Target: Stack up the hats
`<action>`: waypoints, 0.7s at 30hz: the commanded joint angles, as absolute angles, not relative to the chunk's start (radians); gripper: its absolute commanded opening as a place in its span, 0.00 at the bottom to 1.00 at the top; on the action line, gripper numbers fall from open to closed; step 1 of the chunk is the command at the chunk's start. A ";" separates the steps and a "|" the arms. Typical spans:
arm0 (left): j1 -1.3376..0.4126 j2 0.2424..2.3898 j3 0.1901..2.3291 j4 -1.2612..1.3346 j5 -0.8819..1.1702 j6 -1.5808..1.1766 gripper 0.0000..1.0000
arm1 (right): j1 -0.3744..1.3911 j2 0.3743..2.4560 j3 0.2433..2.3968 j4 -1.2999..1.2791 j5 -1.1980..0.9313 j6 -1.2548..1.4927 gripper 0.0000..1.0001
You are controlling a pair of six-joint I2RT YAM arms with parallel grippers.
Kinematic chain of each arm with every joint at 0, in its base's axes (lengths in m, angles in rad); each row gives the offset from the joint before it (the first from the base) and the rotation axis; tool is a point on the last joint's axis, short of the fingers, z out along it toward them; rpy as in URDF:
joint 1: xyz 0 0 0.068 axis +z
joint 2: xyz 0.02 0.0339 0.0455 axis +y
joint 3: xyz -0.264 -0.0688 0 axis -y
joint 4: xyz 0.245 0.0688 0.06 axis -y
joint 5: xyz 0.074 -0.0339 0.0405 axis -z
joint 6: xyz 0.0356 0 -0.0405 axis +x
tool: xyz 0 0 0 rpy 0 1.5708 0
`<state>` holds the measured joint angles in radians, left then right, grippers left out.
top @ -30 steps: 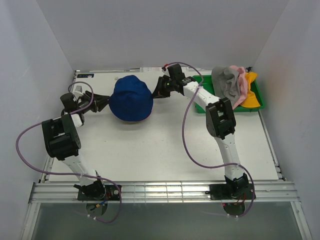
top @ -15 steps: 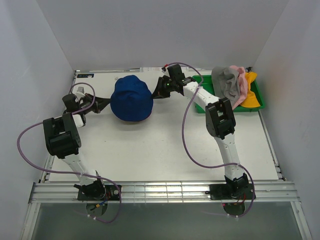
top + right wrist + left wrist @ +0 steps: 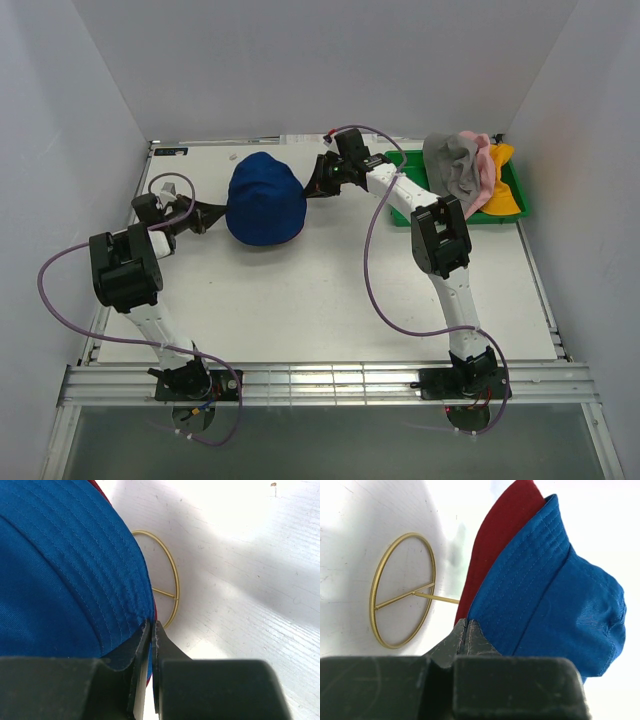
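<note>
A blue hat (image 3: pixel 265 198) sits crown-up at the back middle of the table, over a dark red hat (image 3: pixel 500 535) whose brim shows beneath it. My left gripper (image 3: pixel 218 212) is at the hat's left side, its jaws shut on the blue brim's edge (image 3: pixel 465 622). At the hat's right side my right gripper (image 3: pixel 312 186) is shut on the blue brim (image 3: pixel 151 625), with a red edge just under it. Grey (image 3: pixel 452 165), pink (image 3: pixel 485 170) and yellow-orange (image 3: pixel 505 200) hats lie bunched in the green tray (image 3: pixel 519 195).
A thin gold wire ring (image 3: pixel 405 595) lies flat on the table under the blue hat. White walls close in the table on three sides. The tray is at the back right corner.
My left gripper has shut at the blue brim and shifted slightly right. The blue hat has drawn narrower. The right arm has stayed put.
</note>
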<state>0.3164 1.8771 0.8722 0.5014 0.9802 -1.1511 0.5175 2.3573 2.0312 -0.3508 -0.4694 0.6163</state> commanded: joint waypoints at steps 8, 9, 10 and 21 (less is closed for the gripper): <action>0.324 1.901 0.844 0.382 0.900 -1.046 0.00 | 0.511 2.390 2.042 -0.449 -0.400 0.551 0.08; 0.324 1.898 0.845 0.377 0.900 -1.043 0.00 | 0.509 2.385 2.042 -0.451 -0.400 0.548 0.08; 0.322 1.894 0.853 0.371 0.900 -1.040 0.00 | 0.508 2.384 2.045 -0.451 -0.399 0.546 0.08; 0.322 1.804 0.966 0.227 0.907 -0.970 0.39 | 0.503 2.355 2.135 -0.468 -0.414 0.534 0.19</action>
<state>0.3176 1.8664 0.9230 0.3248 0.9447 -1.0298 0.5163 2.3592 2.0762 -0.4244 -0.4461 0.5701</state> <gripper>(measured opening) 0.359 0.178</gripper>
